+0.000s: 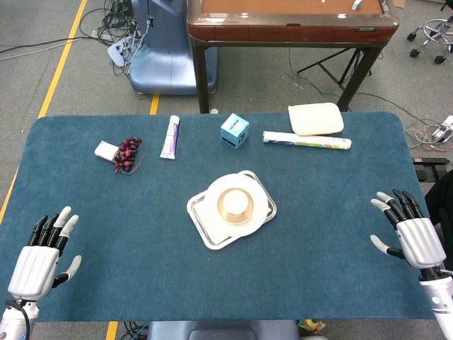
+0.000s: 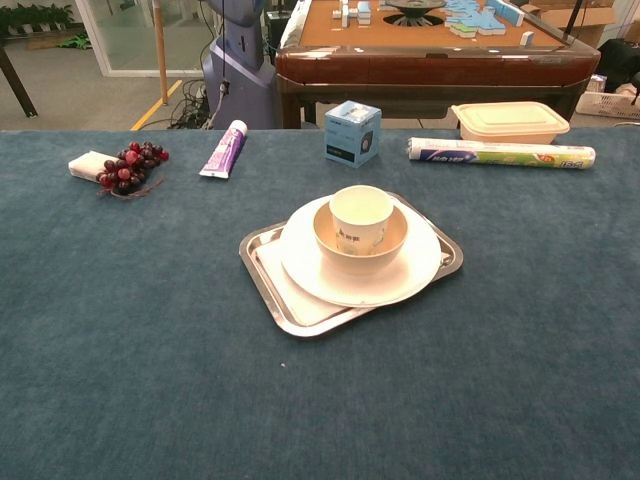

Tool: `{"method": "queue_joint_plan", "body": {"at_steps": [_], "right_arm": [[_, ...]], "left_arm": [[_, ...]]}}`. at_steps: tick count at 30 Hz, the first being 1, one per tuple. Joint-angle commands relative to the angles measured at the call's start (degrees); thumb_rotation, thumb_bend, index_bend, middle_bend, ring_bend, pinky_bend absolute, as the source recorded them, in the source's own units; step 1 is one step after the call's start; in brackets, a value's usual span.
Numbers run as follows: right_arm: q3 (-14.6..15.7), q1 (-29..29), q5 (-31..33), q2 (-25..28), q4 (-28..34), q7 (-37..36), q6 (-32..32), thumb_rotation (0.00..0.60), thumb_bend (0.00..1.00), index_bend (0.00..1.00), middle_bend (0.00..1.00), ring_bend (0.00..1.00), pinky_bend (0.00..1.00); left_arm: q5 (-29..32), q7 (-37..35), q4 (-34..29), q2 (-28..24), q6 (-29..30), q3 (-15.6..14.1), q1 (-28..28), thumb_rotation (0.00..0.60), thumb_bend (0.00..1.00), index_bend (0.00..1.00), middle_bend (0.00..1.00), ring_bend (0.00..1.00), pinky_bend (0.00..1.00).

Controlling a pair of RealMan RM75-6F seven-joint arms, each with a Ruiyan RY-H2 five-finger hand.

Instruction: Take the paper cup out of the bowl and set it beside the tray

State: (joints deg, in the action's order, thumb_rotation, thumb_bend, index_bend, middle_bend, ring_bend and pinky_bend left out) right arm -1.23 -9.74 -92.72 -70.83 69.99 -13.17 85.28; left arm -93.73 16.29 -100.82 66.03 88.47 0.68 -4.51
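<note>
A white paper cup [image 2: 360, 218] stands upright inside a tan bowl [image 2: 388, 250]. The bowl rests on a white plate [image 2: 415, 268], which sits on a metal tray [image 2: 282, 308] at the table's middle. From above, the cup [image 1: 235, 201] sits centred in the bowl over the tray [image 1: 204, 231]. My left hand [image 1: 39, 260] lies at the near left corner, fingers spread, holding nothing. My right hand [image 1: 410, 235] is at the near right edge, fingers apart and empty. Both are far from the tray. Neither hand shows in the chest view.
Along the far side lie a white block [image 1: 106, 150], red grapes [image 1: 128, 153], a purple tube [image 1: 170, 137], a blue box [image 1: 234, 130], a wrapped roll [image 1: 307, 140] and a lidded container [image 1: 316, 118]. A brown table [image 1: 287, 21] stands behind.
</note>
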Motion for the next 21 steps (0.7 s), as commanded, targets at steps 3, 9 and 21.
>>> {"method": "queue_joint_plan", "body": {"at_steps": [3, 9, 21], "right_arm": [[-0.2, -1.8, 0.3, 0.4, 0.2, -0.8, -2.9, 0.600, 0.31, 0.19, 0.16, 0.00, 0.00], [-0.8, -4.8, 1.0, 2.8, 2.4, -3.1, -7.7, 0.600, 0.31, 0.19, 0.16, 0.00, 0.00], [-1.1, -11.2, 1.3, 2.8, 1.0, -6.3, -16.9, 0.600, 0.31, 0.19, 0.15, 0.00, 0.00]], "left_arm": [[0.3, 0.5, 0.1, 0.3, 0.1, 0.2, 0.1, 0.600, 0.32, 0.00, 0.00, 0.00, 0.00], [1.2, 0.8, 0.2, 0.3, 0.0, 0.6, 0.0, 0.600, 0.32, 0.00, 0.00, 0.00, 0.00], [2.1, 2.3, 1.0, 1.1, 0.6, 1.3, 0.1, 0.600, 0.32, 0.00, 0.00, 0.00, 0.00]]}}
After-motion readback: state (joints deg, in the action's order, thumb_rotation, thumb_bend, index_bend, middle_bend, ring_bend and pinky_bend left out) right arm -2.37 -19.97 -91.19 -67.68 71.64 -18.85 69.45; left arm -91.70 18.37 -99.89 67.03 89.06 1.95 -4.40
